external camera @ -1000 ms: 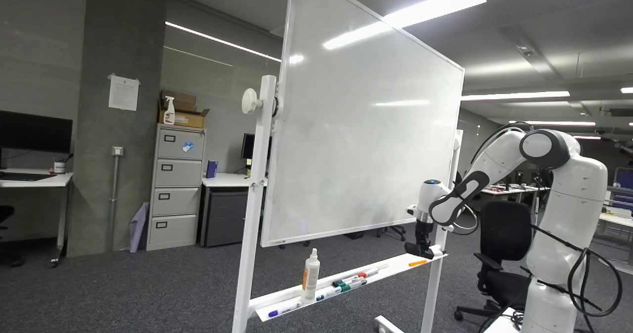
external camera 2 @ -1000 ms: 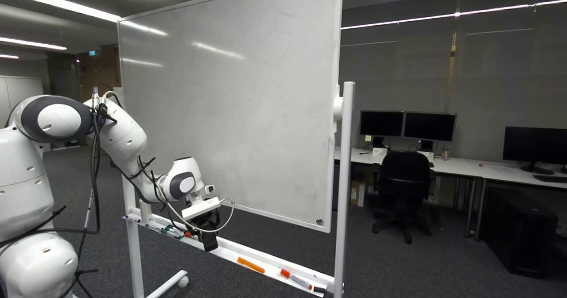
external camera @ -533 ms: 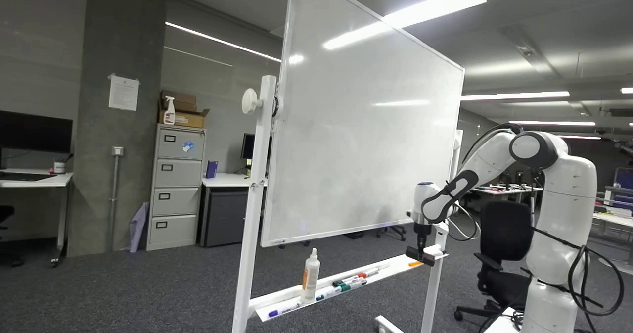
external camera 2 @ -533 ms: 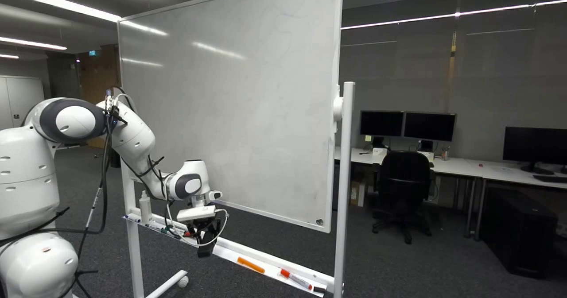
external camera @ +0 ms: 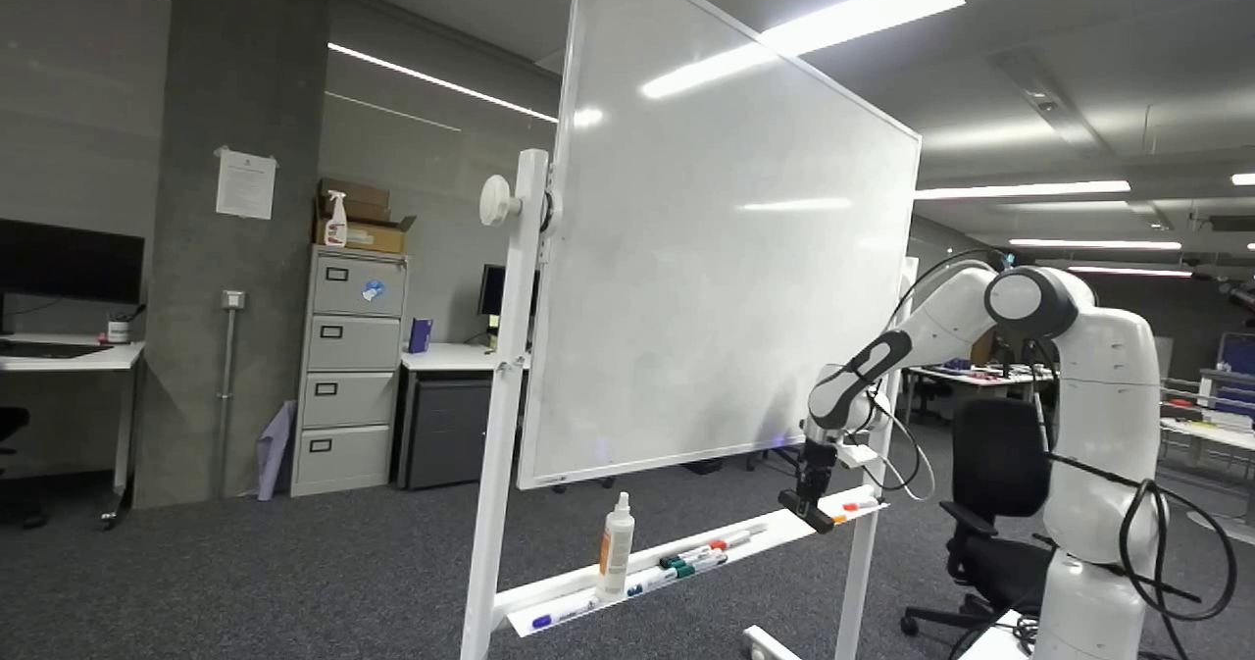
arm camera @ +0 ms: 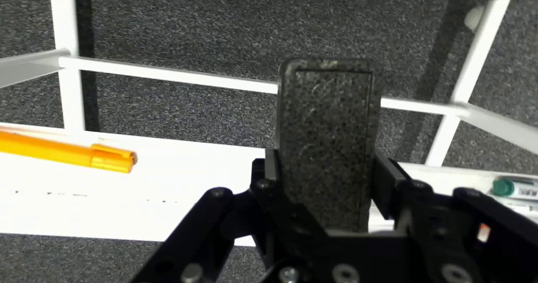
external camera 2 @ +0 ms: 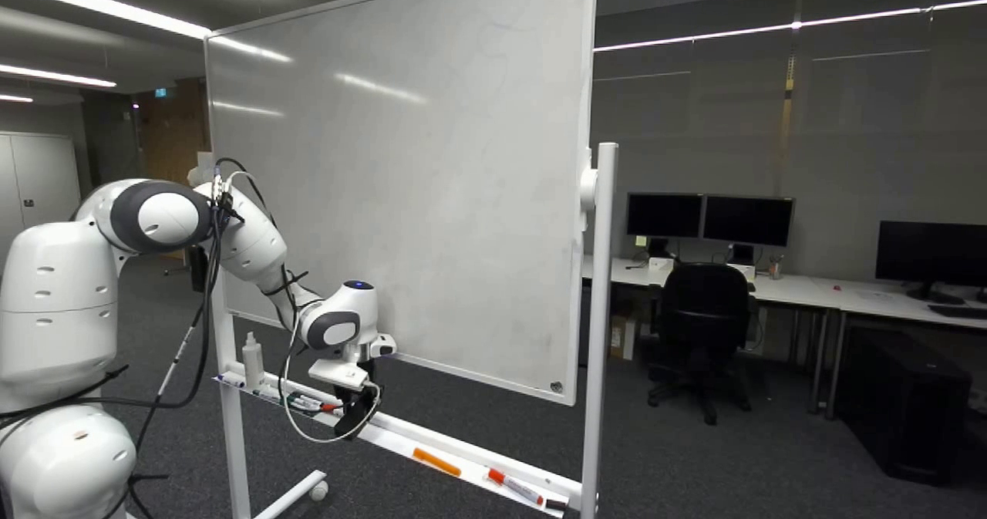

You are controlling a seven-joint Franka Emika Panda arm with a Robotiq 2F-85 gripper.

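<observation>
Gripping a dark block (arm camera: pixel 328 115) by its long sides, down by the tray (arm camera: pixel 168 169)

My gripper (arm camera: pixel 325 171) has the dark block squeezed between its fingers (arm camera: pixel 386 188), which stand part-way apart, just the block's width, at about nine and three o'clock of it in the wrist view. Its length runs from twelve to six o'clock there; a good part reaches beyond the fingers toward twelve, and the end toward six is partly covered by my own gripper.

Both exterior views put it low, below the bottom edge of the whiteboard (external camera 2: pixel 416 195); whether its underside touches the tray I cannot tell. In the wrist view an orange marker (arm camera: pixel 63 150) lies on the tray at nine o'clock, apart from the block, and a green-capped marker (arm camera: pixel 515 189) lies just past three. In an exterior view a bottle (external camera: pixel 616 552) stands upright on the tray, between nine and ten o'clock from the block; a red-capped marker (external camera 2: pixel 515 486) lies between three and four.

I judge the block light and stiff, perhaps a board eraser, and not fragile: its moulded rim should take a firm squeeze. The speckled face looks dull, but the sides may be smooth enough to slip a little. The best hold is across the narrow width at mid-length. Mine seems nearer six o'clock, so pressure on the twelve o'clock end could twist it.
</observation>
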